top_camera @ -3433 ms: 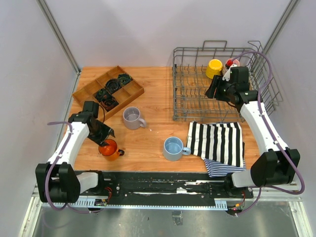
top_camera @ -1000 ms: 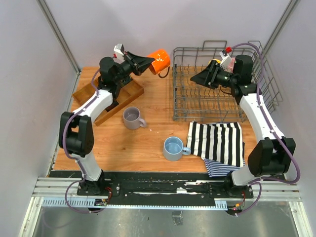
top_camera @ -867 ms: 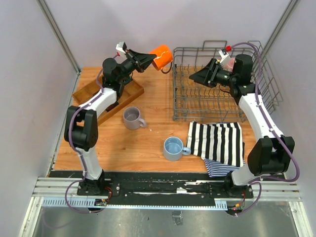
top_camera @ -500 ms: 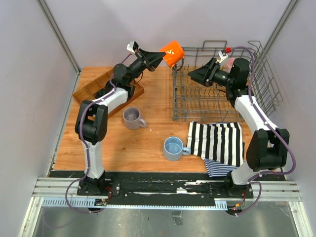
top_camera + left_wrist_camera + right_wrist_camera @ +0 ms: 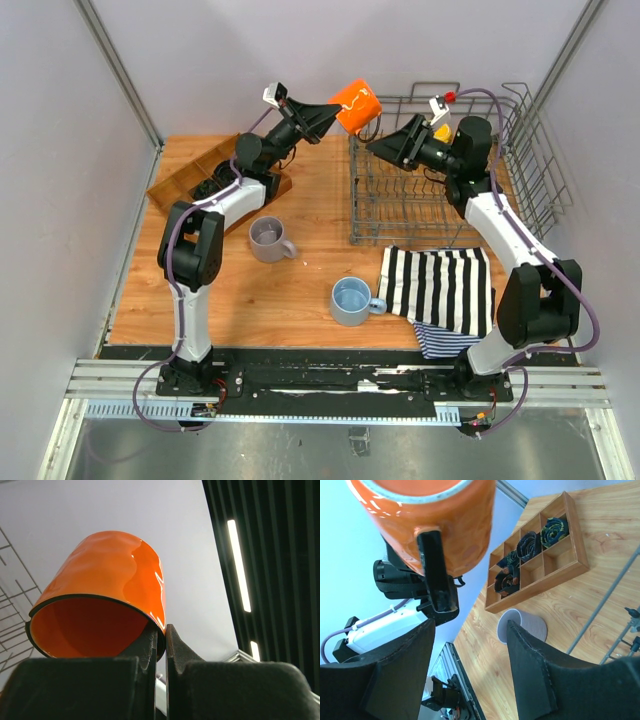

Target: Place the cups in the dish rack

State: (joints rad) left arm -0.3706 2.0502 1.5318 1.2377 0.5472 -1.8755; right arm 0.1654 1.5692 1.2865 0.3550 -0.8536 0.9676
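My left gripper (image 5: 338, 110) is shut on the rim of the orange cup (image 5: 357, 102), holding it high in the air at the back left corner of the dish rack (image 5: 400, 205). The left wrist view shows the cup (image 5: 107, 580) pinched between the fingers (image 5: 150, 645). My right gripper (image 5: 378, 146) is open and empty just below and right of the cup, which hangs above it in the right wrist view (image 5: 440, 515). The grey cup (image 5: 268, 238) and light blue cup (image 5: 350, 300) stand on the table. The yellow cup (image 5: 440, 131) is in the rack, mostly hidden. The pink cup is hidden.
A wooden compartmented tray (image 5: 180, 180) with dark coiled items lies at the back left, also in the right wrist view (image 5: 560, 565). A black and white striped towel (image 5: 445, 290) lies in front of the rack. The grey cup shows below my right fingers (image 5: 525, 625).
My left arm lifted the orange cup off the table and carried it up and right to the rack's corner. My right gripper swung left from the yellow cup toward the orange cup.
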